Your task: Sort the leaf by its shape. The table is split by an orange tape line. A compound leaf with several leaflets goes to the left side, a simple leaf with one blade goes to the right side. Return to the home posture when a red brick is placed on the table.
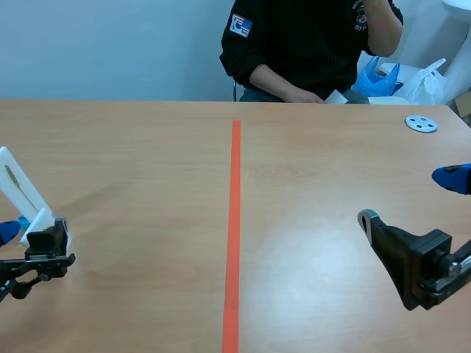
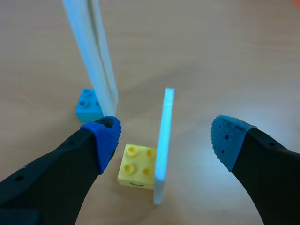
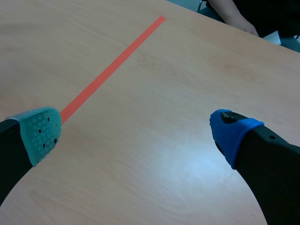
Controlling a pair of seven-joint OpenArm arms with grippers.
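Left claw [image 2: 165,140] and right claw [image 3: 136,133] both sit low, gaping wide.

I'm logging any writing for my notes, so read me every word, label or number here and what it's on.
No text here is readable.
Sleeve patch on the person's black top: red, white and blue emblem, lettering too small to read.
White print on the top's front: blurred, unreadable.
White card by the yellow brick: seen edge-on, no lettering visible.
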